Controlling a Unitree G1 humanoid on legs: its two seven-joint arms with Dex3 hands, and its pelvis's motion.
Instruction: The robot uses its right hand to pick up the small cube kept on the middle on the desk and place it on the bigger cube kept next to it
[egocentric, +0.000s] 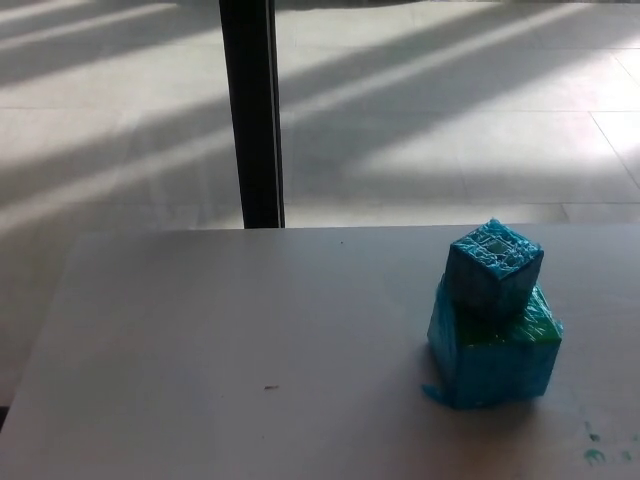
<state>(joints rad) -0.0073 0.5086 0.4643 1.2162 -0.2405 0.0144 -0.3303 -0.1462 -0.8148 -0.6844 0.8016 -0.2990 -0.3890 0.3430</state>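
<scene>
A small blue cube (494, 266) rests on top of a bigger blue cube (495, 357) with a green top face, on the right part of the grey desk (240, 340). The small cube sits turned at an angle and toward the back of the bigger one. Neither of my hands shows in the head view.
A black vertical post (251, 112) stands behind the desk's far edge. Beyond it lies a tiled floor with bands of sunlight. Green paint marks (594, 452) dot the desk at the lower right. The desk's left edge runs diagonally at the left.
</scene>
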